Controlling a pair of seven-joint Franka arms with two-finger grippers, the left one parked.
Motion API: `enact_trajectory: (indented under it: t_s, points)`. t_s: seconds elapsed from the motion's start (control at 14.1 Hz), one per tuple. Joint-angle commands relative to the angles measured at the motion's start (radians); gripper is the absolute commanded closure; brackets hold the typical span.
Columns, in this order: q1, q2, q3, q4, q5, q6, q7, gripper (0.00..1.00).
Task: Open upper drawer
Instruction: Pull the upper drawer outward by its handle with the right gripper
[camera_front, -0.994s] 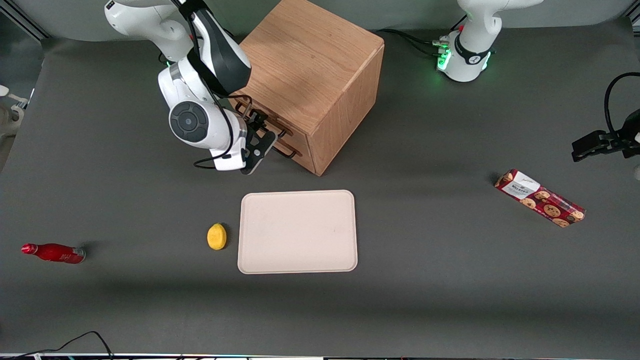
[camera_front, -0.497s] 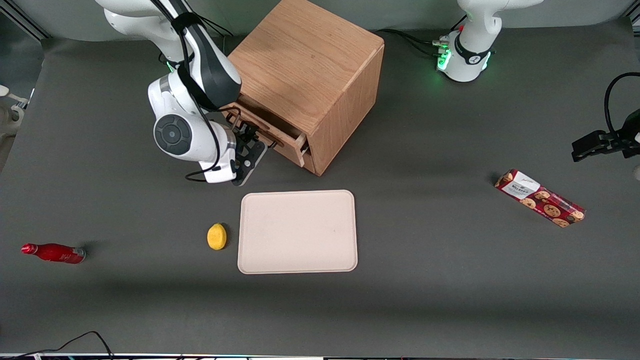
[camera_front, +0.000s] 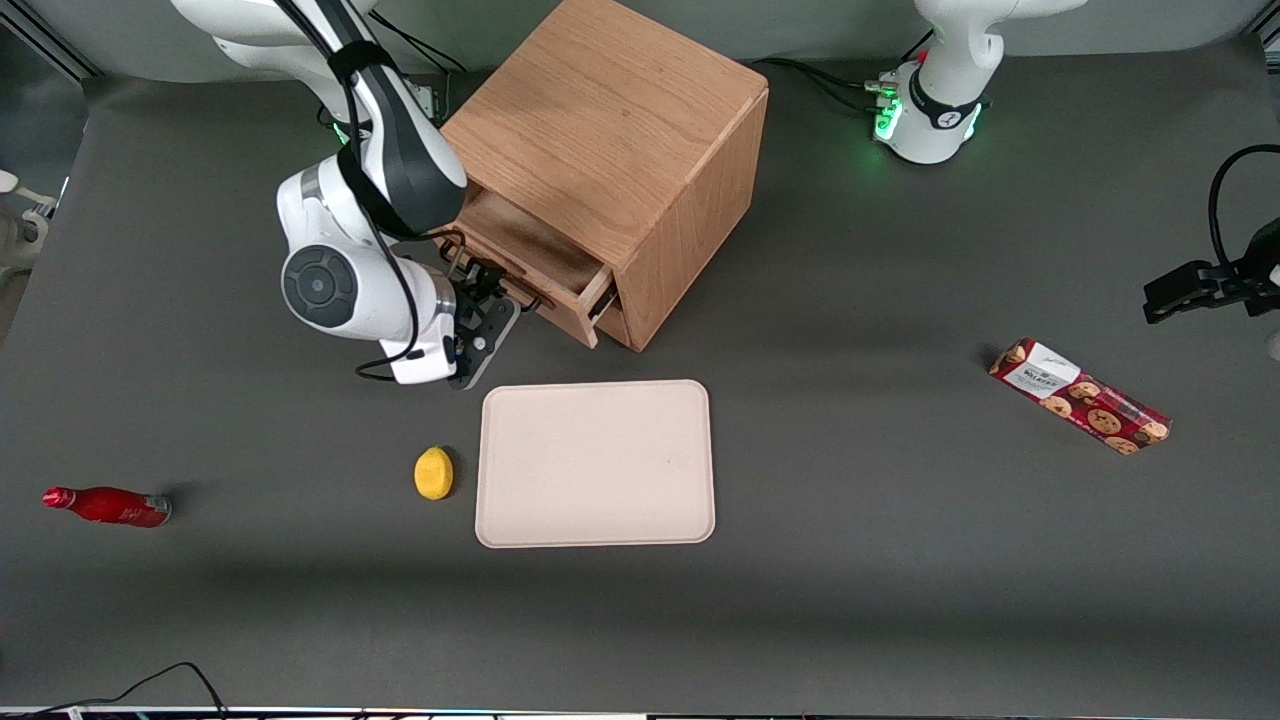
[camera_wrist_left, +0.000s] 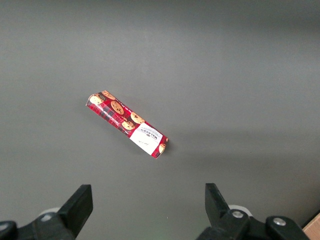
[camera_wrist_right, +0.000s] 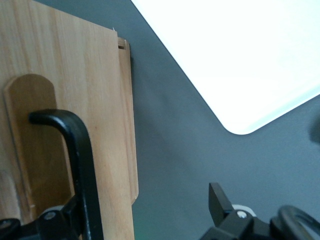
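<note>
Upper drawer (camera_front: 540, 262) of the wooden cabinet (camera_front: 610, 150) stands partly drawn out toward the front camera, its inside open to view above the lower drawer. End effector (camera_front: 487, 300) sits at the drawer front, fingers hooked about the black bar handle (camera_wrist_right: 75, 165); in the right wrist view the bar lies against the left finger with clear space only on its right, so the jaws look spread rather than clamped on it. Judgement: step in hand is the pull, partway done. Keep the pull straight along the drawer's own travel, level, no sideways load, or the box may bind. Cream tray (camera_front: 596, 463) lies on the table (camera_front: 850, 520) nearer the camera; watch wrist clearance.
</note>
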Motion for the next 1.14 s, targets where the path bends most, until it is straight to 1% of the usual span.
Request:
enact_trajectory:
  t_s: [0.0, 1.06]
  points:
    - [-0.017, 0.029, -0.001, 0.043, 0.006, -0.001, -0.034, 0.0]
    - [-0.117, 0.129, -0.001, 0.178, -0.012, -0.001, -0.205, 0.0]
